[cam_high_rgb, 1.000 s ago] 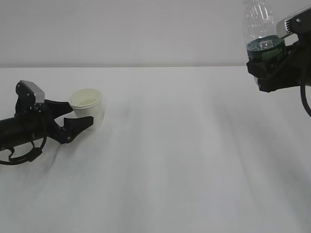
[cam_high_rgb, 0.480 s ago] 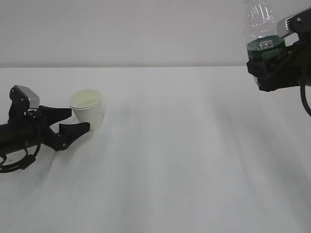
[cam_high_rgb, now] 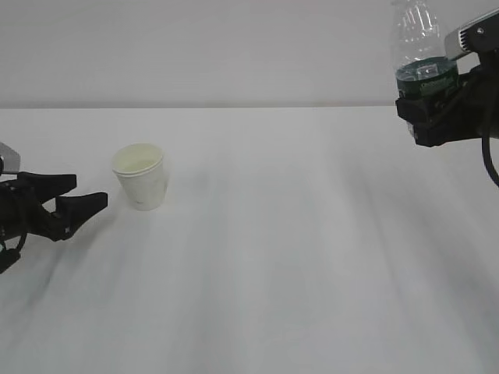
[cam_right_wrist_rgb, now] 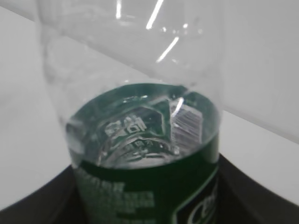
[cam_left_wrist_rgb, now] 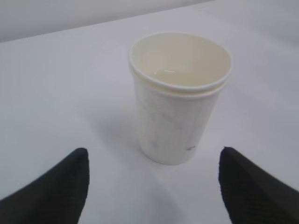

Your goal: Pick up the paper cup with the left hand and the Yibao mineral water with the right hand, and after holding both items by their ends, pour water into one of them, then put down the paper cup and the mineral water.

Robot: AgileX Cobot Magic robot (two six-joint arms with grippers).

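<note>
The white paper cup (cam_high_rgb: 140, 178) stands upright on the table, left of centre, and nothing touches it. The left wrist view shows its cream inside (cam_left_wrist_rgb: 180, 60) with a wet shine at the bottom. My left gripper (cam_high_rgb: 87, 192) lies low at the left edge, open and empty, a short way left of the cup. Its black fingers (cam_left_wrist_rgb: 60, 186) frame the cup without reaching it. At the upper right, my right gripper (cam_high_rgb: 427, 101) is shut on the green label band of the Yibao mineral water (cam_high_rgb: 419, 39). It holds the clear bottle (cam_right_wrist_rgb: 140, 93) upright above the table, with no cap.
The white table (cam_high_rgb: 296, 257) runs back to a plain grey-white wall. Nothing else lies on it. A wide stretch of bare surface separates the cup from the raised bottle.
My left gripper has drawn back to the left, off the cup, which stays standing where it was. The right gripper and bottle have barely moved.
</note>
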